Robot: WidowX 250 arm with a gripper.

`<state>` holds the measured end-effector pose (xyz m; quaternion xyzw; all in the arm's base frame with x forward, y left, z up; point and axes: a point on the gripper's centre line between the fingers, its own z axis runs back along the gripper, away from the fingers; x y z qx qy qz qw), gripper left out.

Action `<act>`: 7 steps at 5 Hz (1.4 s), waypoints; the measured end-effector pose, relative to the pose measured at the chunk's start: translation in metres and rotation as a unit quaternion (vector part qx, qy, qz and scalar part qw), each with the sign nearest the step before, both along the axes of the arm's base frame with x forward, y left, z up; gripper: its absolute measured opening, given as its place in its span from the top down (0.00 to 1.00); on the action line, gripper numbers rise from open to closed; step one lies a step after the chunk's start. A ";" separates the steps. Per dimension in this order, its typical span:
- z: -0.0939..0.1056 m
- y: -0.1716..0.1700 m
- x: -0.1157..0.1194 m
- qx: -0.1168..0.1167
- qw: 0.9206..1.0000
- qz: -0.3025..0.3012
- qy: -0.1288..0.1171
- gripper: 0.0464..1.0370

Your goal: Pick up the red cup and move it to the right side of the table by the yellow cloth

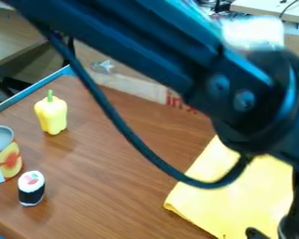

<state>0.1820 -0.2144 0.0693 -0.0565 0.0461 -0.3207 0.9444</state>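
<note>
Smooth wd tbl, matt cloth, metal-top can

Yellow cloth, yellow pepper, black-and-white sushi roll

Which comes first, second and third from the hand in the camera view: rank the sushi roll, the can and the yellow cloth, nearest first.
From the hand:
1. Yellow cloth: lower right, right by the hand.
2. Sushi roll: lower left, on the wooden surface.
3. Can: at the left edge, beyond the sushi roll.
</note>
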 end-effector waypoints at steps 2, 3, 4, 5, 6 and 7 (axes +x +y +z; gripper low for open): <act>0.062 0.046 -0.012 -0.046 0.995 0.084 -0.005 0.03; 0.076 0.091 -0.023 0.003 0.990 0.140 -0.030 0.03; 0.079 0.142 -0.034 0.069 0.972 0.217 -0.049 0.04; 0.083 0.191 -0.041 0.097 0.960 0.258 -0.043 0.04; 0.077 0.240 -0.041 0.114 0.955 0.272 -0.007 0.04; 0.068 0.282 -0.039 0.127 0.953 0.276 0.012 0.04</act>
